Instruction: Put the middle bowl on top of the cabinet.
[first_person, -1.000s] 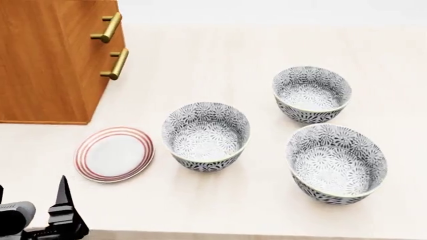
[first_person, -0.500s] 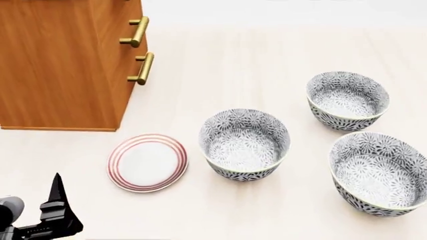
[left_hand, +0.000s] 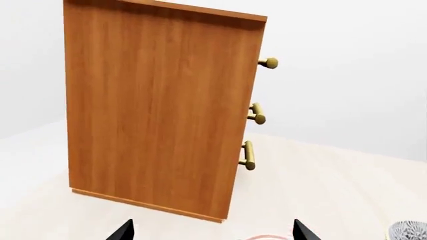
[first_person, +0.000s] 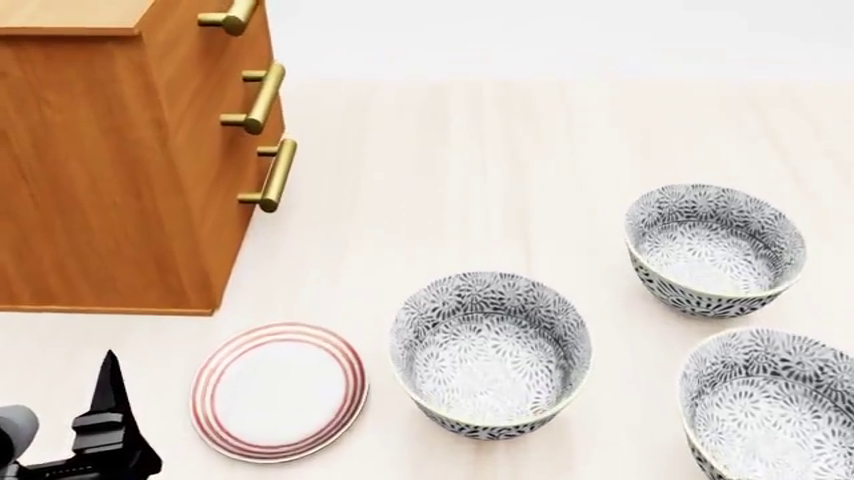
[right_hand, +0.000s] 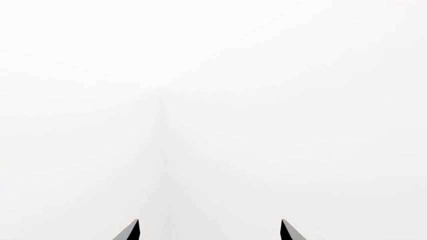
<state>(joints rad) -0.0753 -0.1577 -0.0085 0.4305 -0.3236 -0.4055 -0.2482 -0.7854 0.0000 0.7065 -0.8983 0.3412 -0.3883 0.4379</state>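
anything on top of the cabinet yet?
Nothing on the corner of the cabinet top that shows; the rest is out of frame. All three bowls, middle bowl included, sit on the table.

Surface finishes: wood, ceramic, brass.
The cabinet (first_person: 114, 170) shows smooth orange-brown wood grain with a lighter top and satin brass handles (first_person: 272, 175); the middle bowl (first_person: 490, 352) looks like glazed ceramic, dense grey floral print, pale rim; the plate (first_person: 279, 390) is smooth white, red-ringed; the counter (first_person: 507, 150) is pale matt wood grain.
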